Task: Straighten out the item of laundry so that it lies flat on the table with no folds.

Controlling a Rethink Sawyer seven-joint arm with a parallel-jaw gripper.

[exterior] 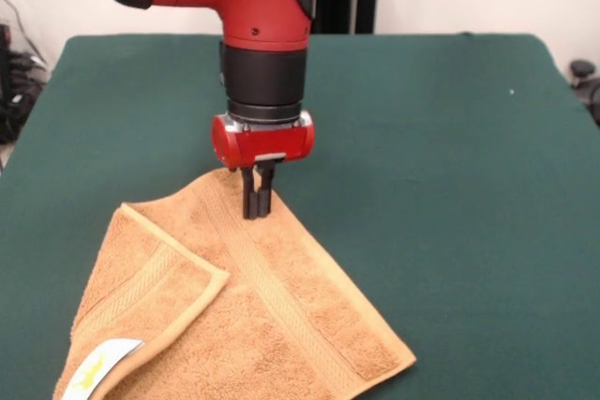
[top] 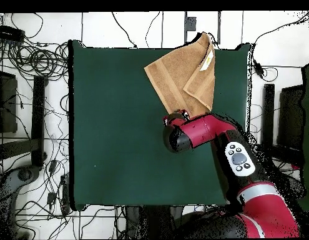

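Towel [exterior: 272,316]: orange-tan, one corner folded over with white label [exterior: 103,364] showing; lies at table [exterior: 450,156] edge farthest from robot, broad green cloth open on robot's side. Gripper [exterior: 258,196]: fingers closed together, tips on towel's corner.

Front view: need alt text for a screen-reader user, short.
A red and black robot arm reaches down with its pincer closed, tips on the far corner of an orange-tan towel. The towel lies on a dark green table with one corner folded over, a white label showing on the flap.
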